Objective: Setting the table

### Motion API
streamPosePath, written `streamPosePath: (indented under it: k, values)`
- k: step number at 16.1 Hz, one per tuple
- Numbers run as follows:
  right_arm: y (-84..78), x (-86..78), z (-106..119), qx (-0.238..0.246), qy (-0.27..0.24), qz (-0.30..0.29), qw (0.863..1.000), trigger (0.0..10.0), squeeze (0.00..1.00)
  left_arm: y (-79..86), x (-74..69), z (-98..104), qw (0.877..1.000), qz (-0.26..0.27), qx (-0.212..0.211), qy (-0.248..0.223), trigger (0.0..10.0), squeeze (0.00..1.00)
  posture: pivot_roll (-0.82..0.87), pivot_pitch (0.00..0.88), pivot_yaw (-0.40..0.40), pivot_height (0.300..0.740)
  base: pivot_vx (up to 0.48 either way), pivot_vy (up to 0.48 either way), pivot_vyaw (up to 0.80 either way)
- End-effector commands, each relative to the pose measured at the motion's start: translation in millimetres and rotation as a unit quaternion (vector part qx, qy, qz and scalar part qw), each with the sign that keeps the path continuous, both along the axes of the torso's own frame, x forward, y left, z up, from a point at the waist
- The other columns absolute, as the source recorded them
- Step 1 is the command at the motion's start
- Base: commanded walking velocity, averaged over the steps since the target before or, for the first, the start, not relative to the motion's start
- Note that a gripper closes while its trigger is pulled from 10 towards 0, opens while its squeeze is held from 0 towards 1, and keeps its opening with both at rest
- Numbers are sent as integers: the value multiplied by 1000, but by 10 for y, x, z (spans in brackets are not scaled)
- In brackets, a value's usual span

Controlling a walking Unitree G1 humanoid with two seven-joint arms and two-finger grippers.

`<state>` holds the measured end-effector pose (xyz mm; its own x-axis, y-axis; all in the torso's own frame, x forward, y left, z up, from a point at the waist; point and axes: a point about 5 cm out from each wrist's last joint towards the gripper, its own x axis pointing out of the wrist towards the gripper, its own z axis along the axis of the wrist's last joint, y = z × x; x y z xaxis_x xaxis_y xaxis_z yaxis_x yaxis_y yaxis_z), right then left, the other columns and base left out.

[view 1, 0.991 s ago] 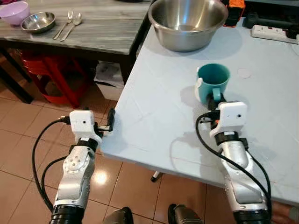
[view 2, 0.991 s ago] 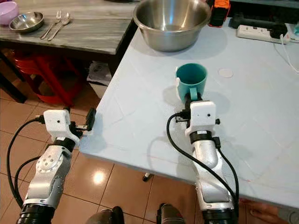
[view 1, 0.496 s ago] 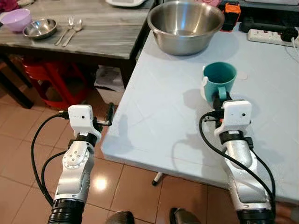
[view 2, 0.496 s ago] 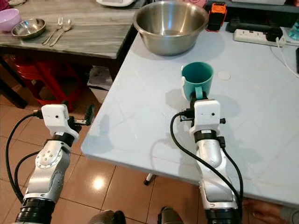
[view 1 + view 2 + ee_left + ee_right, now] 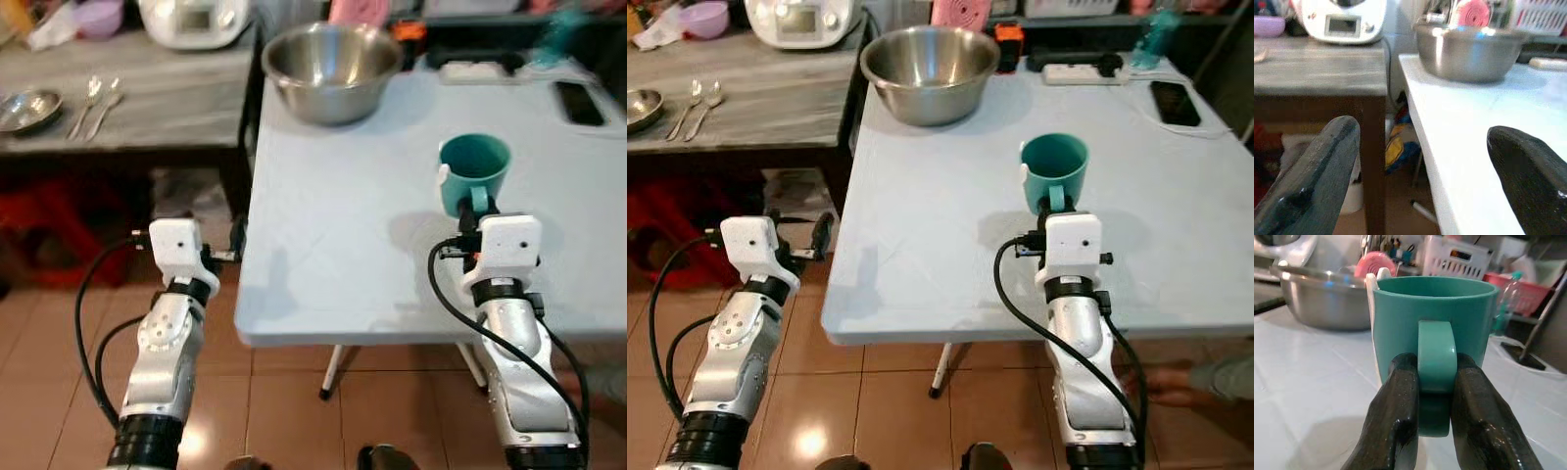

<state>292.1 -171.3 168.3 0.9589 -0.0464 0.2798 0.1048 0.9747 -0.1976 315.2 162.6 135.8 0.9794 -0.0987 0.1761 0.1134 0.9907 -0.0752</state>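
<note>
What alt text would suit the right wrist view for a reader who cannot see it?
The right gripper pinches the handle of a teal mug between two black fingers, above a pale table. A steel bowl stands behind the mug, with blurred kitchen clutter beyond.

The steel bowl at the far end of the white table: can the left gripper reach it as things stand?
Probably not yet. The left gripper is open beside the table's near left edge; the steel bowl sits far ahead, though nothing blocks the way.
</note>
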Motion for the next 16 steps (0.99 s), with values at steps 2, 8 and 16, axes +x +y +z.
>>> streamPosePath:
  k: [2, 8, 16]
  values:
    - [117, -5, 48, 7, -12, 14, 1000, 10000, 0, 133, -10, -12, 1000, 17, 6, 5, 10000, 0, -139, 146, 66, 740, 0, 437, 0]
    - [107, 6, 66, 3, -18, 7, 1000, 10000, 0, 89, 2, 3, 1000, 11, 4, 2, 10000, 0, -139, 144, 69, 740, 0, 472, 0]
    - [108, 8, 67, -2, -21, 3, 1000, 10000, 0, 62, 12, 8, 1000, 9, 4, 2, 10000, 0, -139, 149, 69, 740, 0, 480, 0]
